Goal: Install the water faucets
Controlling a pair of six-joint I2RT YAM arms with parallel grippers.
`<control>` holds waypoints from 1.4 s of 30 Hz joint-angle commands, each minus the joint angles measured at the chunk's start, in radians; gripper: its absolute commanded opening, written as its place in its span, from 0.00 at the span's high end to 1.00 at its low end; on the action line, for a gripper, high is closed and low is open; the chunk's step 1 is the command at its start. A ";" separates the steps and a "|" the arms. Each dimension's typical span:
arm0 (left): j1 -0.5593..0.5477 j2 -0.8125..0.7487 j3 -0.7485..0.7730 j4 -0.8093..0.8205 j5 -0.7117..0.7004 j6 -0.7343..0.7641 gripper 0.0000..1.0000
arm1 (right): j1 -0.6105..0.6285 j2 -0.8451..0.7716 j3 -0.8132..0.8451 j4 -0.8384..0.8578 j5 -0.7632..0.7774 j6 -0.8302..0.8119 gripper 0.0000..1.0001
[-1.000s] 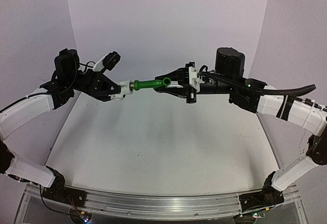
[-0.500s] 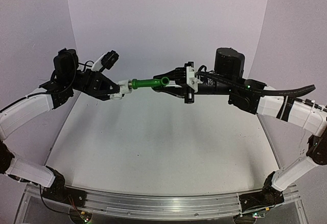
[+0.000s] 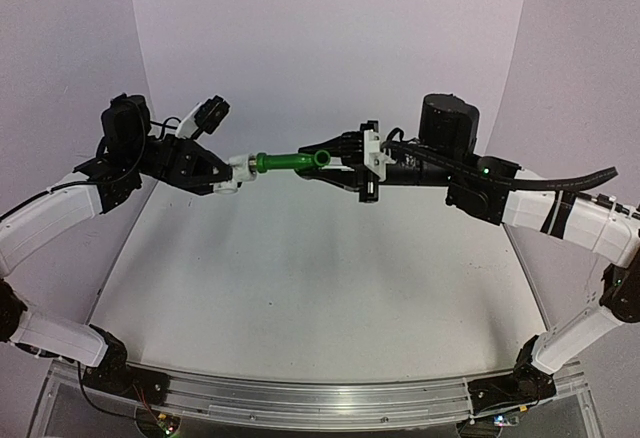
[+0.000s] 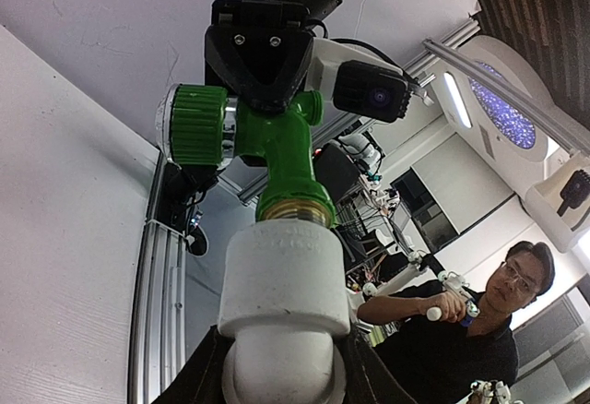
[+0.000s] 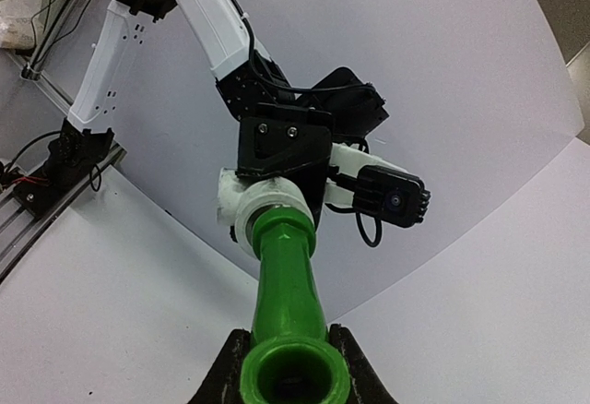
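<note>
Spanning midair: green tap [image 3: 290,162] seated in white fitting [image 3: 240,166] | left pincer [image 3: 230,172] grips fitting | right pincer [image 3: 326,161] grips tap

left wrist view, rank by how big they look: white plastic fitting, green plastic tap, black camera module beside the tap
1. white plastic fitting, though nearest the lens, which inflates it
2. green plastic tap
3. black camera module, clearly smallest

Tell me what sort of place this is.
Probably a robotics lab. Two arms are bolted to an aluminium rail before a white backdrop, and the left wrist view shows a man gripping handheld controls in a room beyond.
</note>
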 commanded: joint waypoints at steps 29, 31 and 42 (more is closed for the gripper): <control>-0.015 -0.028 0.038 0.050 -0.048 0.016 1.00 | 0.039 -0.032 -0.037 -0.030 0.020 -0.045 1.00; -0.014 -0.030 0.041 0.050 -0.051 0.017 1.00 | 0.039 -0.031 -0.035 -0.036 0.025 -0.052 1.00; -0.014 -0.035 0.023 0.055 -0.067 0.034 1.00 | 0.038 0.053 0.097 -0.129 0.017 0.011 1.00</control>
